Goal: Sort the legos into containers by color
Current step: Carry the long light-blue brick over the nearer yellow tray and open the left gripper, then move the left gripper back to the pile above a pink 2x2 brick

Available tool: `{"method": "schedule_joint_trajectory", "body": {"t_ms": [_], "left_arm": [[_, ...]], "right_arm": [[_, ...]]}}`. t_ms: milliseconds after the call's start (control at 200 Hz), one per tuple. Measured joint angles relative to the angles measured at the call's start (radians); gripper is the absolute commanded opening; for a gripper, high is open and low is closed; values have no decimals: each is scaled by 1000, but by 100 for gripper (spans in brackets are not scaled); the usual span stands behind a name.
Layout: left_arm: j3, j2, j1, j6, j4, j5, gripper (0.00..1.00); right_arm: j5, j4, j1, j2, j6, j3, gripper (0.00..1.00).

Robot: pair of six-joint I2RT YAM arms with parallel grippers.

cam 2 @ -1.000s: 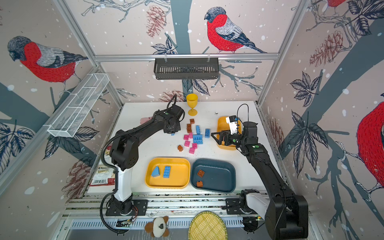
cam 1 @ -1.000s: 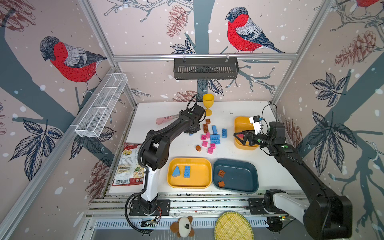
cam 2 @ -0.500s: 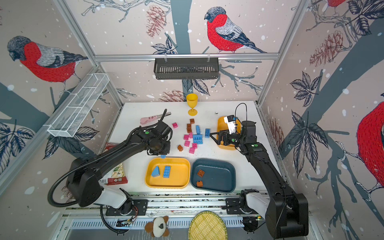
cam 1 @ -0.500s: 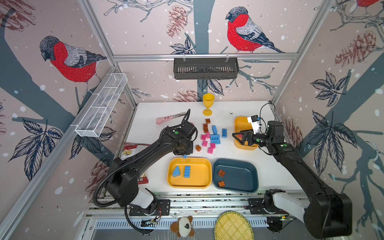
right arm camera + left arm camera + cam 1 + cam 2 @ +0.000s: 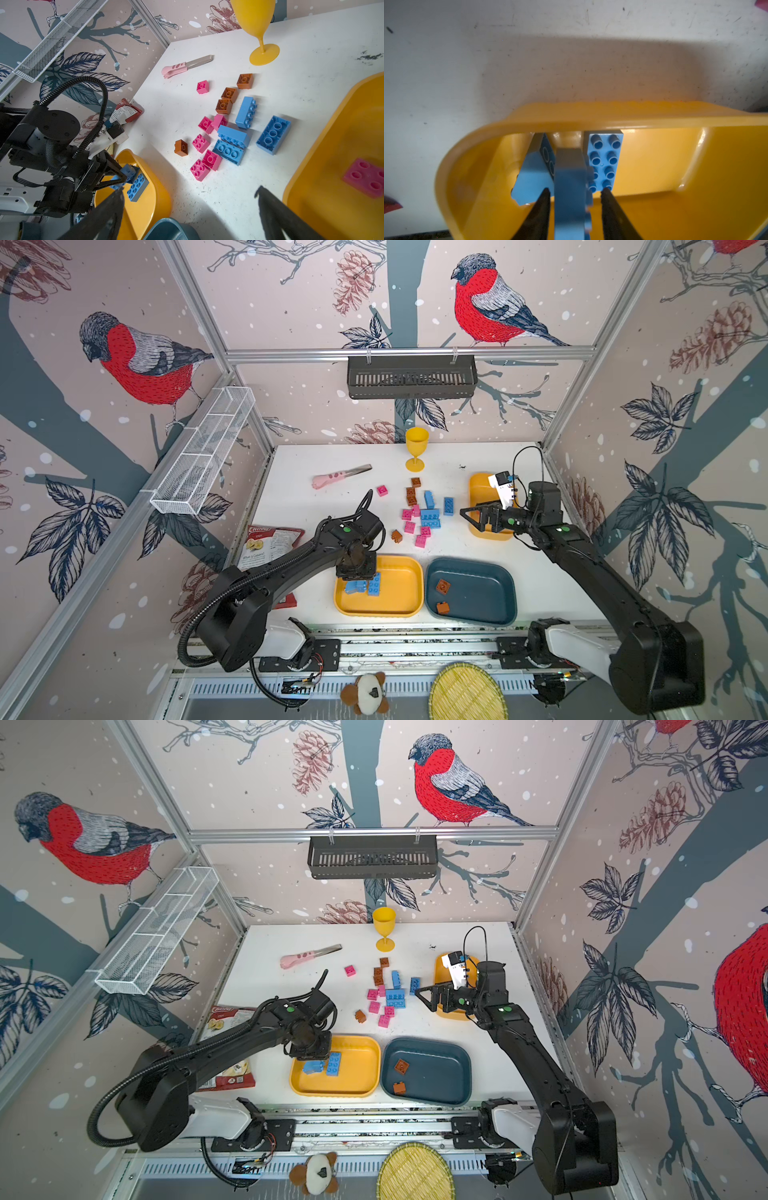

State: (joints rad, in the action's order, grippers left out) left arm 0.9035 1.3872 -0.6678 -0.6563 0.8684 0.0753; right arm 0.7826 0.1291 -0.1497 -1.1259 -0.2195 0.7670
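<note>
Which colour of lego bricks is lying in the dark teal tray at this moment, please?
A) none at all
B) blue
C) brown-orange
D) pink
C: two brown-orange bricks lie on the floor of the dark teal tray, and nothing blue or pink is in it.

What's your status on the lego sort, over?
Left hand open over large yellow tray, blue brick loose between fingers. Right hand open, empty, by small yellow tray. Nothing blocking table legos.
</note>
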Motion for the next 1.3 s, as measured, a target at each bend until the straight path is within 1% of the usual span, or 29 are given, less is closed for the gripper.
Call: {"method": "schedule_joint_trajectory", "body": {"t_ms": [100, 220, 455, 590, 775, 896, 1136, 1301], "left_arm": [[28, 13, 2, 3, 1, -5, 62], [87, 32, 21, 29, 6, -13, 64], [288, 147, 129, 73, -14, -53, 66], [411, 270, 173, 88, -65, -77, 66], [529, 431, 222, 87, -131, -103, 67], [623, 546, 246, 60, -172, -112, 68], [833, 769, 261, 4, -214, -132, 68], [934, 887, 263, -16, -209, -147, 68]], "right_arm": [[-6, 3, 0, 4, 7, 1, 99], [-9, 4, 0, 6, 10, 5, 99], [-14, 5, 7, 6, 10, 19, 99], [-18, 5, 7, 6, 10, 26, 99], [-18, -4, 5, 7, 6, 33, 100], [-18, -19, -3, 8, 1, 28, 100], [-18, -29, -10, 9, -13, 15, 100], [-28, -29, -13, 14, -12, 7, 100]]}}
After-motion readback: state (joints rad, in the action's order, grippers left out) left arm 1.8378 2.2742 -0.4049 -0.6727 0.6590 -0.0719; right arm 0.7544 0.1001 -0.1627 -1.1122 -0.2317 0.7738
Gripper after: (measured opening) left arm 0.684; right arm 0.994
